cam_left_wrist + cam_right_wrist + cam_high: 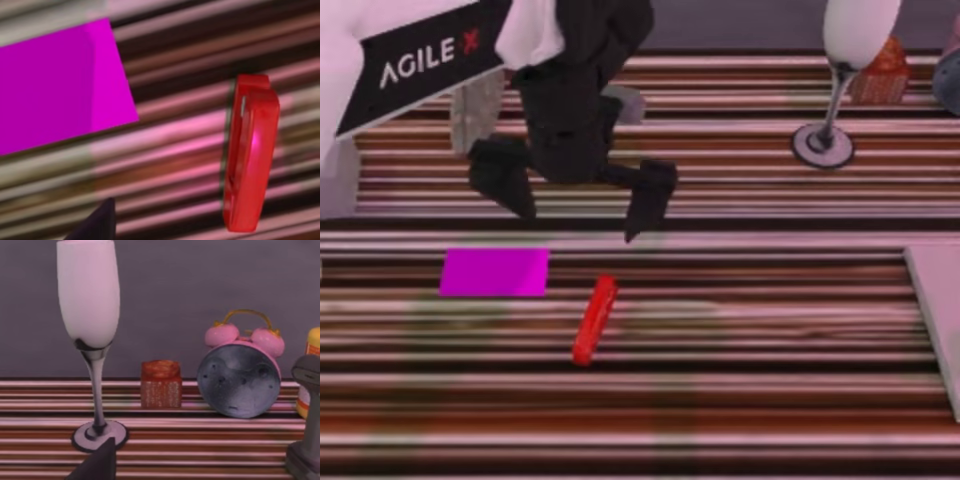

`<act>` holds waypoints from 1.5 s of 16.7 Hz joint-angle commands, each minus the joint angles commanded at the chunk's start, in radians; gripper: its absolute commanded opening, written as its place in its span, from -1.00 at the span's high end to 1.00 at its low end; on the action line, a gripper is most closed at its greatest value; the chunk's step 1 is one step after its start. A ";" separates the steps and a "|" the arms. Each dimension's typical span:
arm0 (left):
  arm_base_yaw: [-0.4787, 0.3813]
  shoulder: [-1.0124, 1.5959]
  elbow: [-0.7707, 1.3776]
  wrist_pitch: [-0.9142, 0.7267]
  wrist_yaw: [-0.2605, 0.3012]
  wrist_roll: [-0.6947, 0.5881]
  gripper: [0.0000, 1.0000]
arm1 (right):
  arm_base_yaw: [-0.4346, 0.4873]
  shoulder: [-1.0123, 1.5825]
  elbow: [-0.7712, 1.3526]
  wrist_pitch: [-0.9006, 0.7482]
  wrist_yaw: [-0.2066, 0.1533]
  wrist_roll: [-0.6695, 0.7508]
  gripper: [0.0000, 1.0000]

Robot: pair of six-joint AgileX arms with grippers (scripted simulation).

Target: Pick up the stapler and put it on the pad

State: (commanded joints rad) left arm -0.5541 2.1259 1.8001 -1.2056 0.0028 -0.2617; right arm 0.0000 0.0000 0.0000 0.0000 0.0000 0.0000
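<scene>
1. The slim glossy red stapler [594, 320] lies tilted on the striped wooden table [770, 400], just right of the flat bright magenta pad [494, 272], near it but apart. In my judgement the main risk is a bad wrist angle: if my fingers close across the bar's length instead of its narrow width, it may slip or pivot out
2. A second risk is coming down off-centre, so that one fingertip strikes the stapler's glossy top, shoves it sideways or pushes it toward the pad's edge
3. My left gripper [575, 205] hangs above the table, on the far side of the pad and stapler, fingers spread wide, holding nothing and touching nothing
4. My right arm sits parked at the far right, out of the top view; I cannot tell its finger state. Its wrist camera looks at a tall wine glass [90, 340] and a pink twin-bell alarm clock [240, 375]
</scene>
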 joint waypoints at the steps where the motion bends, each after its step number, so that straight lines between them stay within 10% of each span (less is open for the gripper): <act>1: -0.009 0.033 0.032 -0.018 0.000 -0.004 -1.00 | 0.000 0.000 0.000 0.000 0.000 0.000 -1.00; 23: -0.019 0.176 -0.162 0.298 0.001 -0.006 -1.00 | 0.000 0.000 0.000 0.000 0.000 0.000 -1.00; 25: -0.019 0.176 -0.162 0.298 0.001 -0.006 -0.70 | 0.000 0.000 0.000 0.000 0.000 0.000 -1.00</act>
State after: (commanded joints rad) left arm -0.5731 2.3014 1.6377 -0.9073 0.0034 -0.2681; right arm 0.0000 0.0000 0.0000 0.0000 0.0000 0.0000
